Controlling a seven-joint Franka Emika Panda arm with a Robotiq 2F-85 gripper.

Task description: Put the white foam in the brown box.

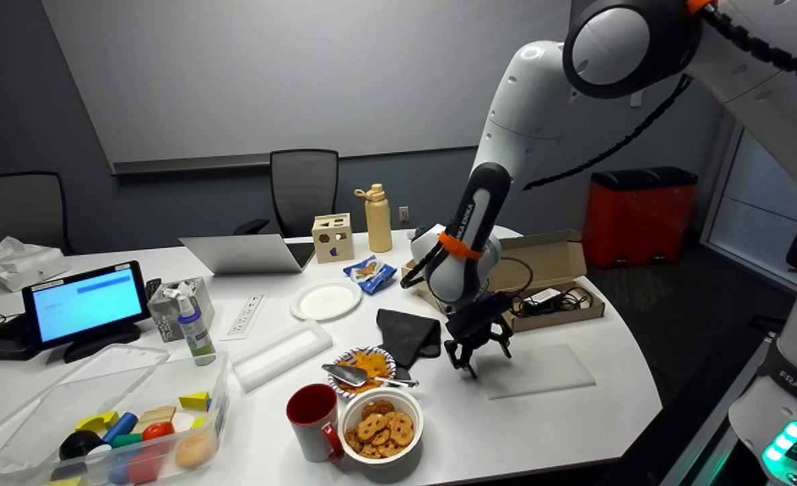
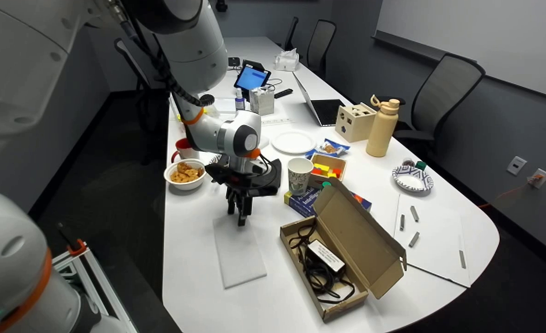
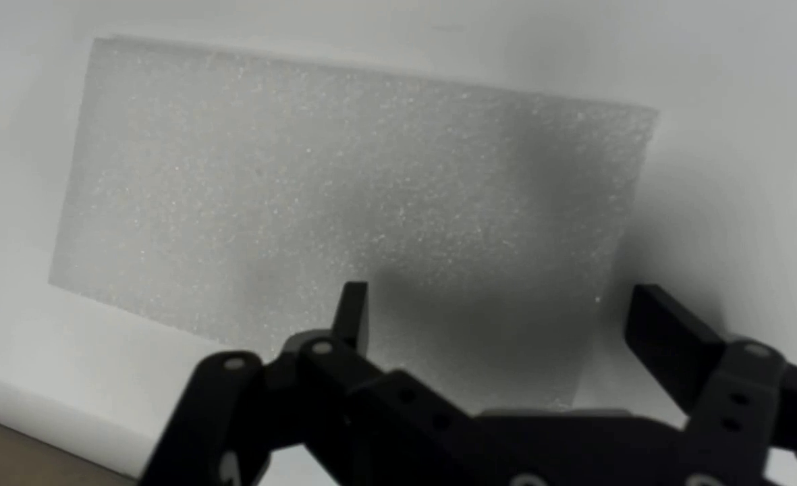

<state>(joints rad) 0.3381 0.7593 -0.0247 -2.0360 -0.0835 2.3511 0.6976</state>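
Observation:
The white foam (image 1: 543, 371) is a thin flat sheet lying on the table. It also shows in an exterior view (image 2: 240, 256) and fills much of the wrist view (image 3: 337, 189). My gripper (image 1: 490, 363) is open and low over one short end of the foam (image 2: 236, 216). In the wrist view, my gripper (image 3: 499, 297) has its left finger over the foam and its right finger just outside that short edge. Nothing is held; finger contact cannot be told. The brown box (image 1: 560, 320) stands beside the foam, lid open, with a black adapter and cables inside (image 2: 344, 310).
A black cloth (image 1: 408, 334) and a cracker bowl (image 1: 385, 432) lie near the gripper. A paper cup (image 2: 299, 178) stands on a blue book (image 2: 303, 203) behind the box. A red mug (image 1: 314, 422), white plate (image 1: 326, 300) and long white tray (image 1: 280, 354) stand farther away.

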